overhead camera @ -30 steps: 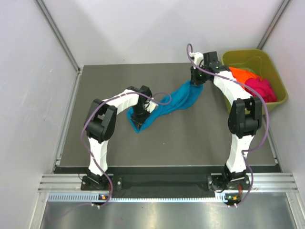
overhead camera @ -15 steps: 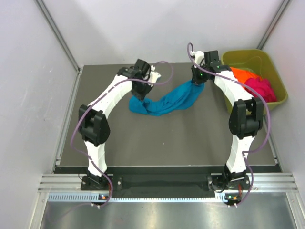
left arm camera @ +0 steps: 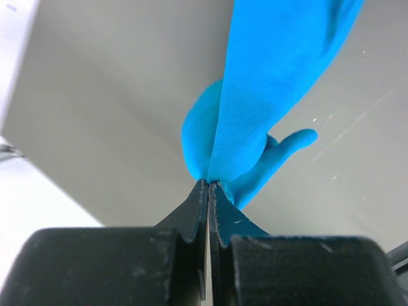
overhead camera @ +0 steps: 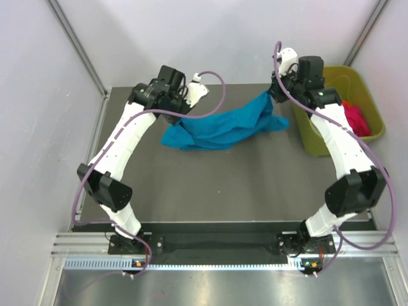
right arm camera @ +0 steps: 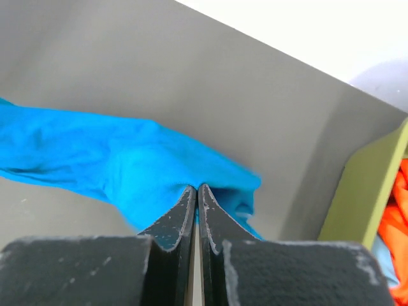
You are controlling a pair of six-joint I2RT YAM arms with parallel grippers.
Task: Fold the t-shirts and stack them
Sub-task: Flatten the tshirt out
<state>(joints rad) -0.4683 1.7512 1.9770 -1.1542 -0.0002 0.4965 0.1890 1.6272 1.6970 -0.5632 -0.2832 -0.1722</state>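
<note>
Grey table (overhead camera: 223, 185) by the tub (overhead camera: 306, 137): my left gripper (left arm camera: 208, 185) and right gripper (right arm camera: 196, 189) are pinching the teal shirt (overhead camera: 217, 127); I'd stretch it evenly, then lower flat.

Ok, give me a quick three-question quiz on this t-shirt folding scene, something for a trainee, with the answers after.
1. True or false: the teal-blue t-shirt lies neatly folded on the table.
2. What is the right gripper shut on? A) the tub's rim B) the teal-blue t-shirt C) nothing
3. Where is the magenta-pink t-shirt?

Key:
1. False: it is held bunched between the left gripper and the right gripper, both shut on it.
2. B.
3. In the olive-green tub at the table's right side.
</note>
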